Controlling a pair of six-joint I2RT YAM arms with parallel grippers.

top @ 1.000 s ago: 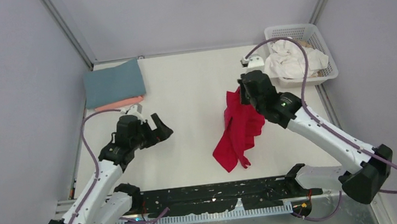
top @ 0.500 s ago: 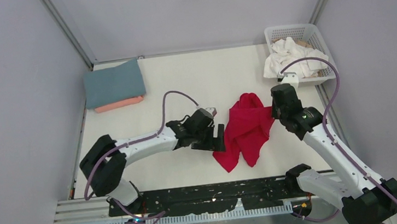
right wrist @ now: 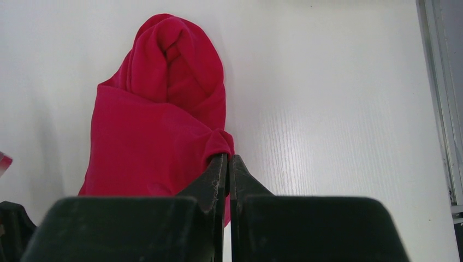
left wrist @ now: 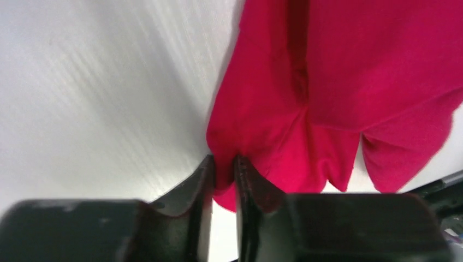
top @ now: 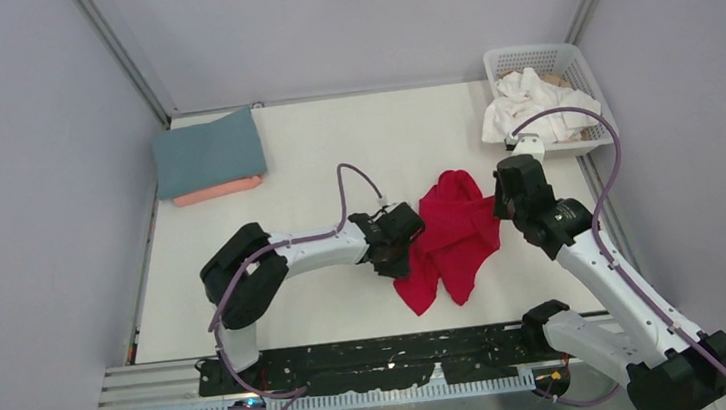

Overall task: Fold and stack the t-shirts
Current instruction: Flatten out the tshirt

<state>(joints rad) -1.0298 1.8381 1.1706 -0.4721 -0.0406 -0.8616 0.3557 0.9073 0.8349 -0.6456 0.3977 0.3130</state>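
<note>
step: spreading the red t-shirt | our left gripper pinches its 9 o'clock edge, right gripper clamps its 3 o'clock edge | next: we pull apart, flatten

The left arm and right arm have white link shells and black joint housings, a mauve cable looping along each; the right gripper has black, tapered fingers
</note>
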